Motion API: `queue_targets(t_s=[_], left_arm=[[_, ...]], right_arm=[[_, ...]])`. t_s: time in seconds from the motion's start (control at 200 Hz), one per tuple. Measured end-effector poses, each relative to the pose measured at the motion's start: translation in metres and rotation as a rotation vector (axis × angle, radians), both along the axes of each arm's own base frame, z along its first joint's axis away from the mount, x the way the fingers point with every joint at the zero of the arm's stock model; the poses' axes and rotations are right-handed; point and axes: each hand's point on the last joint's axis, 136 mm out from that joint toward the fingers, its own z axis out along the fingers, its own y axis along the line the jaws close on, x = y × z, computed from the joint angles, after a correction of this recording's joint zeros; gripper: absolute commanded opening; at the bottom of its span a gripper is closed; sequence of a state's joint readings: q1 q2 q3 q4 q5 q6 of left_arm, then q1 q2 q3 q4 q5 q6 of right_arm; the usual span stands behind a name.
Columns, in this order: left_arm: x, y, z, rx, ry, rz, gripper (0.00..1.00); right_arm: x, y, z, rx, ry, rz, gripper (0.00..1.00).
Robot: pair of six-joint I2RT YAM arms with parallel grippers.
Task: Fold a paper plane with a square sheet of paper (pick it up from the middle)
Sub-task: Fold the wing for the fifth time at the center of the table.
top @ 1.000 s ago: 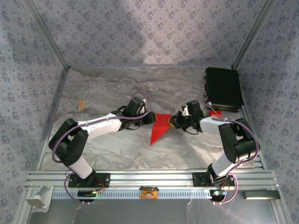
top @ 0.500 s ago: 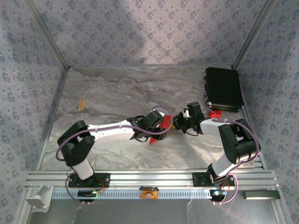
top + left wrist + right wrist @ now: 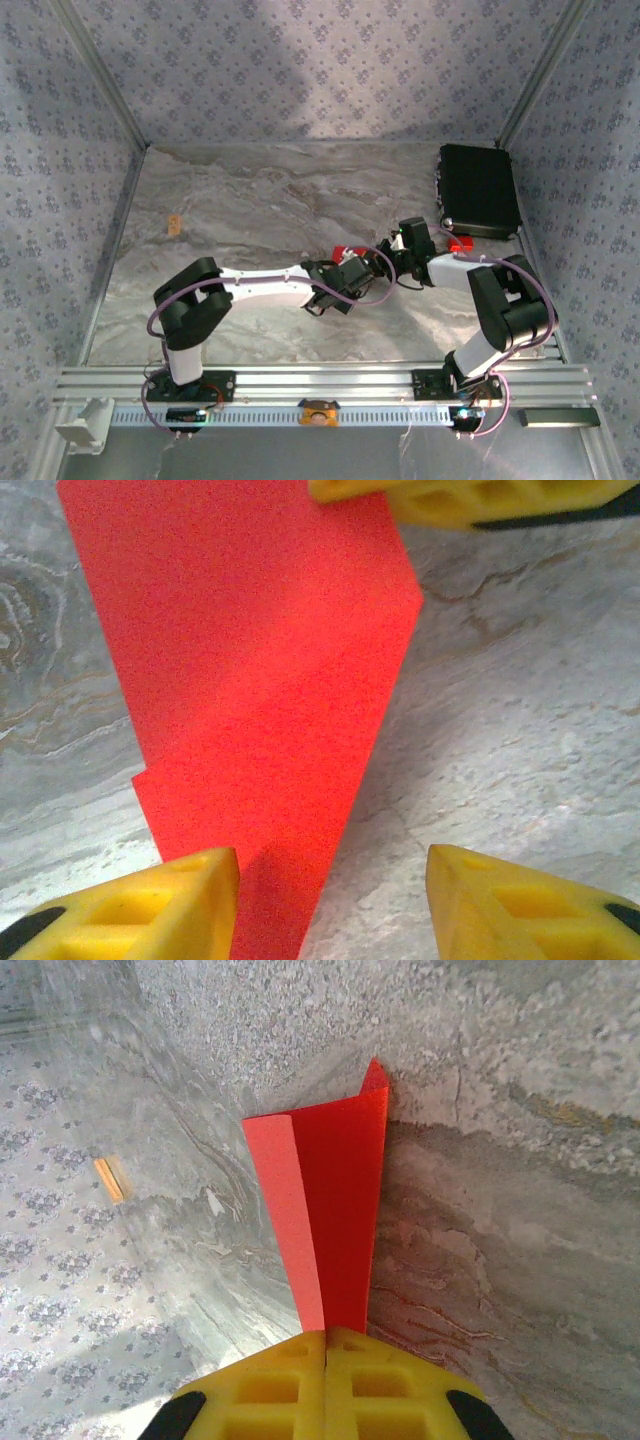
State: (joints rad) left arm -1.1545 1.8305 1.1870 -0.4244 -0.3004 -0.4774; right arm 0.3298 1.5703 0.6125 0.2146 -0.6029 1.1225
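Red folded sheet (image 3: 342,250) on the tabletop (image 3: 250,200), partly beneath the left pincer (image 3: 360,272) and met by the right pincer (image 3: 384,262). Left wrist: the pincer (image 3: 330,910) is held half-wide astride the sheet's (image 3: 260,680) narrow end, nothing gripped. Right wrist: the sheet (image 3: 335,1210) is pinched in the closed pincer (image 3: 325,1360). The crease is best pressed squarely, the pinched end being kept from sliding.

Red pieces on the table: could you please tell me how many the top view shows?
2. The folded red paper lies mid-table, mostly covered by the left arm; a small red piece sits beside the black case. Others may be hidden beneath the arms.
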Motion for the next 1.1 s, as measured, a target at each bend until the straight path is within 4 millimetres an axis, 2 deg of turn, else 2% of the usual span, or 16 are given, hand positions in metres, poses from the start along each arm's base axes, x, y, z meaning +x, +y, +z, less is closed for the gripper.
queue_targets(t_s=[0.51,0.715,0.874,1.099], left_arm=[[0.001,0.01,-0.008,0.079,-0.048,0.005,0.32],[0.003,0.012,-0.009,0.093,-0.058,0.012,0.3],[0.004,0.013,-0.008,0.096,-0.066,0.018,0.24],[0.005,0.014,-0.008,0.098,-0.072,0.022,0.24]], right_arm=[[0.003,0.005,0.006,0.01,-0.014,0.011,0.0],[0.004,0.005,0.007,0.011,-0.016,0.011,0.0],[0.004,0.005,0.007,0.011,-0.015,0.011,0.0],[0.004,0.005,0.007,0.011,-0.015,0.011,0.0]])
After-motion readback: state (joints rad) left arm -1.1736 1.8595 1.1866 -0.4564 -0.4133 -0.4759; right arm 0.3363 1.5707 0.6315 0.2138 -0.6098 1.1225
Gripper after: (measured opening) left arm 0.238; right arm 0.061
